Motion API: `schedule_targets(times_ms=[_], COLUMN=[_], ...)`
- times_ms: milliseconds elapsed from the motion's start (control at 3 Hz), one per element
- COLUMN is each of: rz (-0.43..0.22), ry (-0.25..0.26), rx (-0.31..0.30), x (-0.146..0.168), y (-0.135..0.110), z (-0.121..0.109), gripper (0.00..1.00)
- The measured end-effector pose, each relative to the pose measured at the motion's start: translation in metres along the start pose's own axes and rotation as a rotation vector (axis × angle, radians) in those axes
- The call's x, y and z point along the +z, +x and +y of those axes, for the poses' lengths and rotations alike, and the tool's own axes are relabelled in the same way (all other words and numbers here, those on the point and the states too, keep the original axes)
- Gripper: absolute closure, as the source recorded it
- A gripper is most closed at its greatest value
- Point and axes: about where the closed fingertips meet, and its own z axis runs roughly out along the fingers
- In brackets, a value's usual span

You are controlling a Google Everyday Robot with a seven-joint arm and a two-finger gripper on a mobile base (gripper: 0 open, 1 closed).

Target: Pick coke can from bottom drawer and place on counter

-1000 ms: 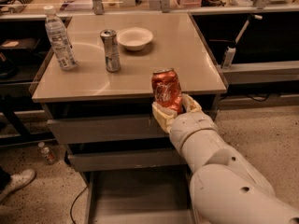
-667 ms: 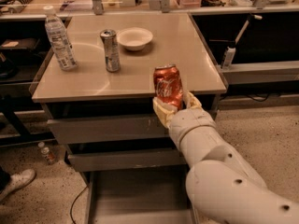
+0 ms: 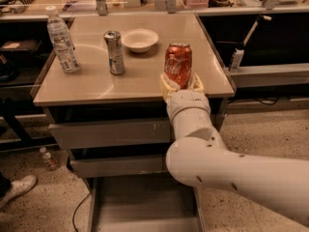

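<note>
- Camera view, from above and in front of the cabinet: the pincer [image 3: 181,85] is at the front right edge of the surface [image 3: 145,76], at the end of a thick white arm [image 3: 212,153] that comes in from the lower right.
- Its cream fingers [image 3: 167,84] are clamped on the lower part of the coke can [image 3: 178,64], one on each side.
- The coke can is upright over the front right of the surface. It is red with a silver top, and white script runs up its side, though the letters cannot be read singly. Whether its base touches the surface cannot be told.
- Further back on the surface stand a silver can [image 3: 115,52] with its top opened, a white bowl [image 3: 139,39] just beside it, and a clear water bottle [image 3: 63,45] at the left, whose label print is too small to read.
- The bottom drawer [image 3: 145,207] is pulled out below, showing its flat grey floor.
- A small bottle [image 3: 48,157] lies on the speckled floor [image 3: 251,124] at the left.
</note>
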Motion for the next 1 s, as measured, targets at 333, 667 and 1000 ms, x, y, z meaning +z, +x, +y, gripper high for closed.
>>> schedule_targets(times_ms=[333,667,1000], rz=[-0.074,-0.142,-0.196], ry=[0.082,0.141,0.176], rx=[0.035,0.073,0.112], x=[0.022,0.037,0.047], y=[-0.007,-0.010,-0.003], z=[-0.011,-0.018,-0.016], gripper=[1.00,1.00,1.00])
